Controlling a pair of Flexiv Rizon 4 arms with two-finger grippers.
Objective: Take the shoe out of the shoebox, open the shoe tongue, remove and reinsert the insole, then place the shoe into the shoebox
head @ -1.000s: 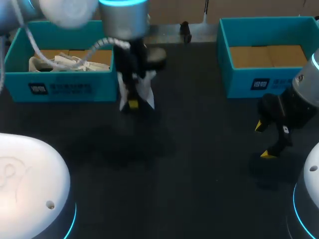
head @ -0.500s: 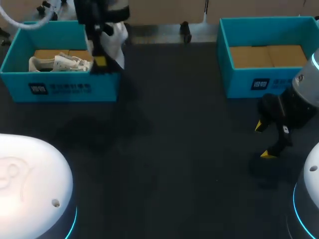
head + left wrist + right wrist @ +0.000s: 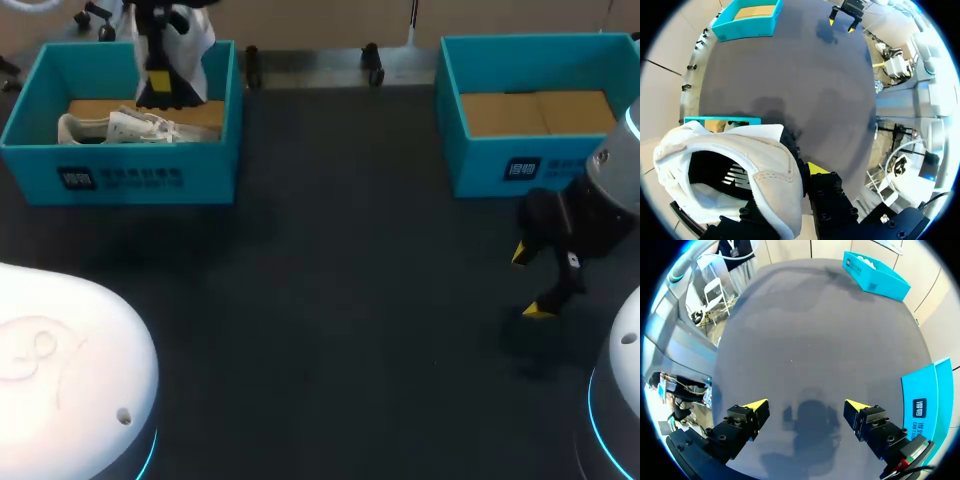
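Over the back part of the left shoebox (image 3: 120,178), my left gripper (image 3: 163,84) hangs in the air with the white shoe (image 3: 747,160) in its grip. The fingers are closed onto the shoe's side wall. On my left wrist feed one yellow fingertip (image 3: 815,168) presses the outside of that wall, and the other finger reaches into the shoe's mouth. The shoe's mouth faces the wrist camera, dark inside, and I can make out a white striped logo in there. From the head camera the shoe sits up against the gripper, above the box's back wall, clear of the box floor.

A second shoe (image 3: 118,127), also white, lies inside the left shoebox on the brown cardboard floor, close to the front wall. Which way it points, can't tell. The box's teal rim shows just under the held shoe on the left wrist feed.

My right gripper (image 3: 531,282) is well apart from all that, over the bare dark table (image 3: 340,300), near the front wall of the right shoebox (image 3: 520,165) and not touching it. Its jaws are spread wide with nothing held. On the right wrist feed only tabletop and the gripper's own shadow lie between the two yellow tips. The right shoebox stands upright at the table's back right, with its cardboard floor showing. The two boxes are far apart, with table between them
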